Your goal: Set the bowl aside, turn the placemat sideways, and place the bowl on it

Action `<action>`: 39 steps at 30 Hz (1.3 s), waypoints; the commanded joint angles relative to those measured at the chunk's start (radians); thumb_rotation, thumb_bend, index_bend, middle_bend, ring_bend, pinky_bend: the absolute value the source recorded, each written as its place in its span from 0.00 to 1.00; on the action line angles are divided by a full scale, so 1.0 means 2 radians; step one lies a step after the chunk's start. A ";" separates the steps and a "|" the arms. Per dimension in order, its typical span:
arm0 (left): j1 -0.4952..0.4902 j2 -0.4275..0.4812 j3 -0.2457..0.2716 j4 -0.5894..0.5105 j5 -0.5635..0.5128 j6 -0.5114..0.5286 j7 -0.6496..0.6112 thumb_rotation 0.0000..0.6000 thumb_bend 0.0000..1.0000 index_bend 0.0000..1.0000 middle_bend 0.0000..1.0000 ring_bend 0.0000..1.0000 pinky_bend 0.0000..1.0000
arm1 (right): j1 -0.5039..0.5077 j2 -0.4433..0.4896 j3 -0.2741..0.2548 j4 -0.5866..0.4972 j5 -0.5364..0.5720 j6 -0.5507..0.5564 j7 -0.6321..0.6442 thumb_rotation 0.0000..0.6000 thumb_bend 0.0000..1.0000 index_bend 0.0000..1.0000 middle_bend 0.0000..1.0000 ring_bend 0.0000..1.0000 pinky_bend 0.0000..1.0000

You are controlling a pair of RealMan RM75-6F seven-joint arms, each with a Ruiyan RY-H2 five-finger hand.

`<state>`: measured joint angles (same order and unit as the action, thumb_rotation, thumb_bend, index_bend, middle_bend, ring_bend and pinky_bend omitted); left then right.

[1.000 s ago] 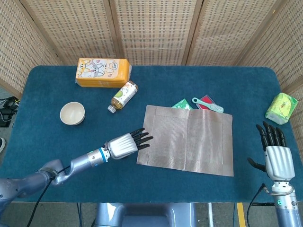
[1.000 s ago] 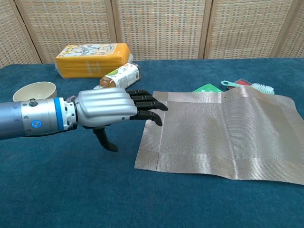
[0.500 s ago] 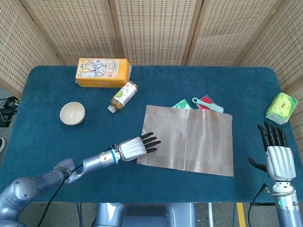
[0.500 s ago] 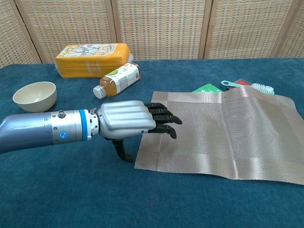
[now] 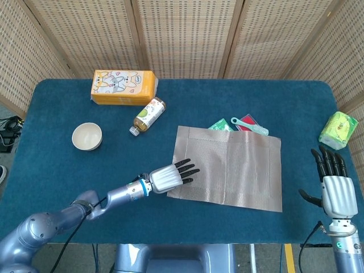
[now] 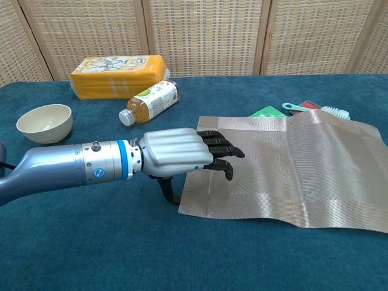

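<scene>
Both hands are in view, but only the left hand (image 5: 169, 177) is working now. Within the last second it has been sliding to the right from the bare cloth onto the near left corner of the placemat (image 5: 239, 170), and its dark fingers (image 6: 221, 151) are now lying over the woven surface while the thumb is hanging down at the mat's edge. The fingers are stretched and slightly curved, and I cannot tell if the thumb is already pinching the edge from below. The mat has also shifted a little toward 3 o'clock, so the hand seems to be pushing it.

The bowl (image 5: 87, 136) is already standing aside, at about 9 o'clock from the mat, well apart from it. I judge that the first step is done and the turning of the placemat is just beginning.

The right hand (image 5: 335, 190) is waiting at 3 o'clock from the mat, fingers straight and apart, holding nothing. A toothbrush (image 5: 249, 126) and some small packets are lying partly under the mat's far edge and may be disturbed by the turn.
</scene>
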<state>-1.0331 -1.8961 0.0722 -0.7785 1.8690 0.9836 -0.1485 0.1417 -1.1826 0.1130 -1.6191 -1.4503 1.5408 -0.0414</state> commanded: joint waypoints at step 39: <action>0.010 0.001 -0.007 -0.033 -0.059 0.003 0.025 1.00 0.57 0.80 0.00 0.00 0.00 | -0.012 0.021 0.005 -0.014 -0.026 0.009 0.032 1.00 0.00 0.00 0.00 0.00 0.00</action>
<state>-1.0188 -1.9012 0.0620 -0.8415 1.7558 0.9845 -0.1056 0.1184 -1.1418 0.1224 -1.6461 -1.5013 1.5587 0.0211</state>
